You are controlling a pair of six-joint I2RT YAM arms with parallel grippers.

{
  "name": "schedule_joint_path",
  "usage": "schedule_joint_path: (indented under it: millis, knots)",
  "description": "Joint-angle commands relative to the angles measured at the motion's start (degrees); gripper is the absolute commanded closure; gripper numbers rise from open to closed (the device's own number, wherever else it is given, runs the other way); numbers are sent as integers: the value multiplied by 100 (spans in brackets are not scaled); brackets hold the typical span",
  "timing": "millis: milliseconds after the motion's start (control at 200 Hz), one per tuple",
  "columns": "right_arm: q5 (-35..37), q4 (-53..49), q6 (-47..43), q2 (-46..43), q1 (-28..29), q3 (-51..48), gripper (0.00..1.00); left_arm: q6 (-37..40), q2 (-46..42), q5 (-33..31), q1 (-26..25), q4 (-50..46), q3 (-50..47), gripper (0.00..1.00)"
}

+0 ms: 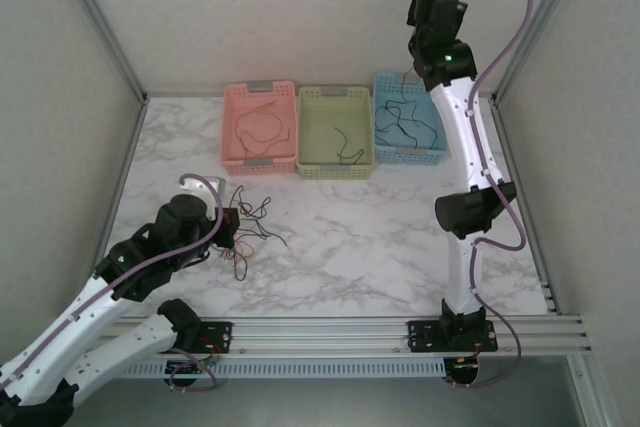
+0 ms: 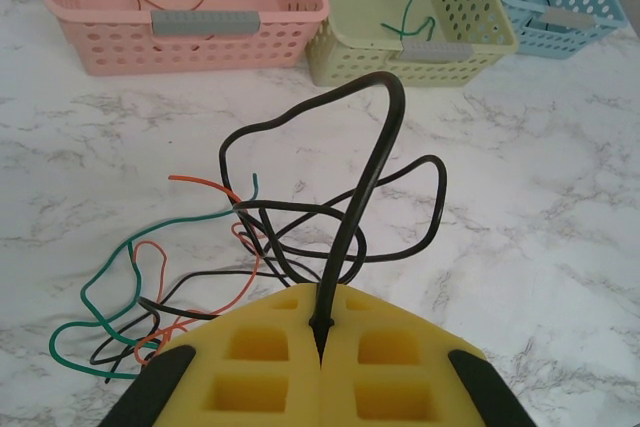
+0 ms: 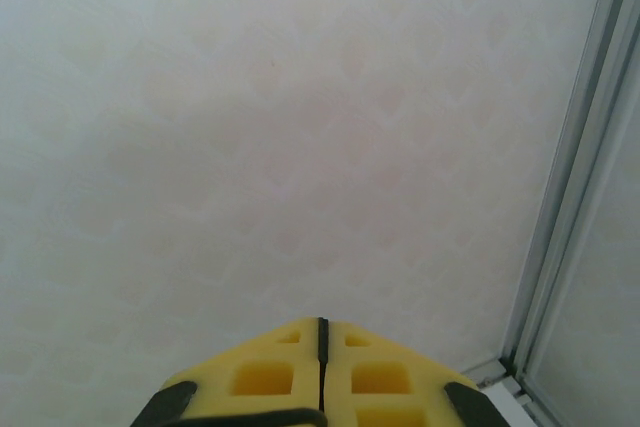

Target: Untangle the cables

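Observation:
A clump of thin black, red and green cables [image 2: 250, 237] lies on the marble table [image 2: 520, 207], seen from above as the cable clump [image 1: 252, 232] at the left. My left gripper [image 2: 323, 292] is shut on one black cable [image 2: 385, 127], which arches up from the jaws and loops back into the clump. From above, the left gripper [image 1: 231, 228] sits at the clump's left edge. My right gripper [image 3: 322, 322] is raised high, faces the back wall and is shut on a thin black cable [image 3: 322, 347] pinched in its seam.
Three baskets stand in a row at the back: a pink basket [image 1: 232, 127] with red cables, a green basket [image 1: 335, 169] with a green cable, and a blue basket [image 1: 385, 82] with dark cables. The right arm [image 1: 470, 137] stands tall along the right side.

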Motion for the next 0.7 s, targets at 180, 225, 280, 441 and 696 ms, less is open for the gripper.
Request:
schedule_joint_path:
  millis: [180,225,280,441,696]
  knots:
    - [245,-603,538,539,-51,-445,100,-57,-77,-13,-8,-56,-88,100]
    - [244,-666,623,568,-69,-542,100,-53,-76,-5,-8,-56,-90,100]
    - [209,-758,831,586,-115,-721,100,-54,-76,3,-8,-62,-89,100]
    - [26,-902,1210,613,-243,-1177,97,-54,-82,23,-8,-47,-90,100]
    - [-282,-1179,1803,631,-565,-1725,89,-43,-84,48,-8,-45,-90,100]
